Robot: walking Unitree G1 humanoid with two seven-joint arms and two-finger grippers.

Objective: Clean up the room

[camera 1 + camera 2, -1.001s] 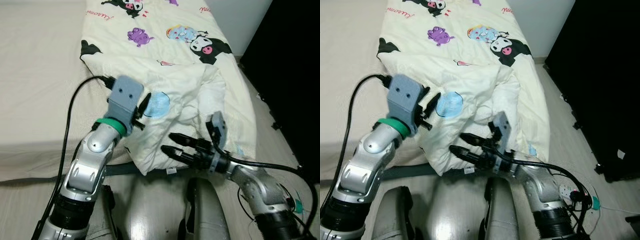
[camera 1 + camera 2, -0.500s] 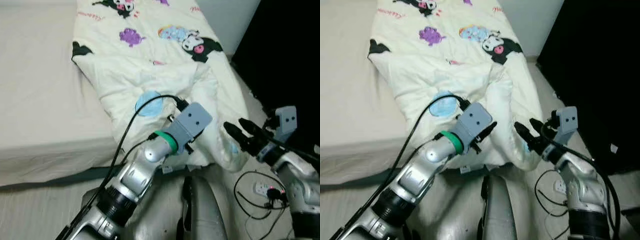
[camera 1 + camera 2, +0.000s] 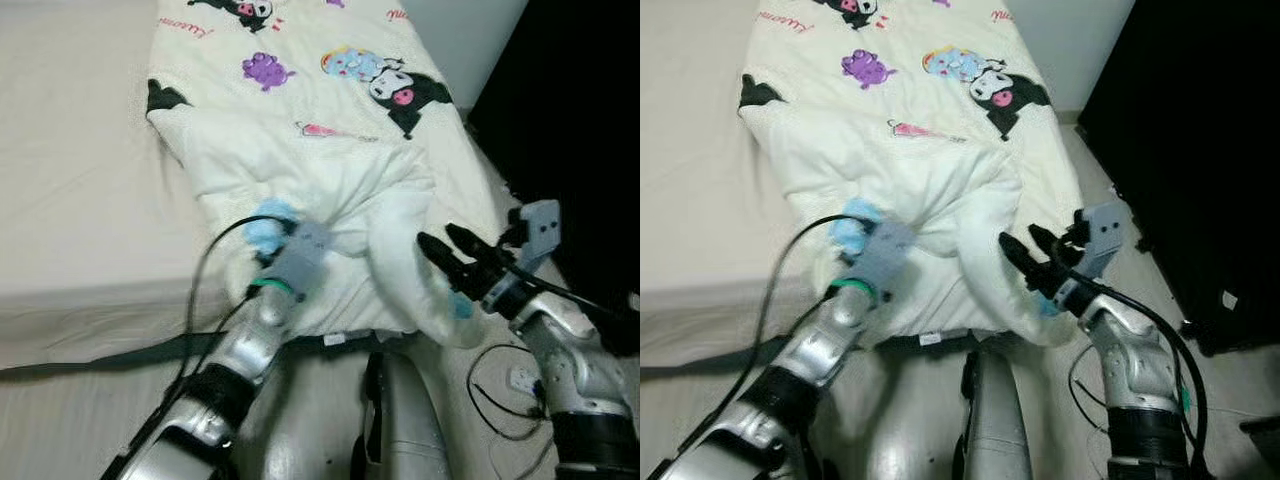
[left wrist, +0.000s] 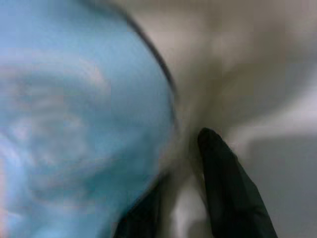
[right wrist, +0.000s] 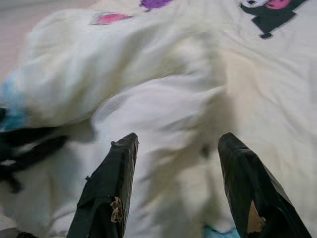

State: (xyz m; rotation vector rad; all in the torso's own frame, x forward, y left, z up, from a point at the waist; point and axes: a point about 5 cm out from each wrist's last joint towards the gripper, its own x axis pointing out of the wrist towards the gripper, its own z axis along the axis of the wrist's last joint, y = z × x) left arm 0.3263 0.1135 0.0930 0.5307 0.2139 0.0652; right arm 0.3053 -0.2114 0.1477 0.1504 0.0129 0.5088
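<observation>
Since last look: my left arm has stretched out and pushed its gripper (image 3: 272,238) into the blanket's front fold; my right gripper (image 3: 447,257) has swung out to the side and now sits just off the hanging corner.
Blanket (image 3: 330,130): cream comforter with cartoon prints, spread over the right half of the bed (image 3: 80,180), its near end bunched up and drooping over the foot of the mattress.
Left claw: buried in the bunched fold right by the light blue print (image 3: 264,222). My wrist cam is blurry, just blue print, cream cloth and one black finger (image 4: 225,188), so honestly can't tell if it's clamped or not.
Right claw: fingers spread wide, nothing in them, pointing at the drooping fold, close but apart from it.
Floor: white power strip (image 3: 523,379) with cables beside my right arm.
</observation>
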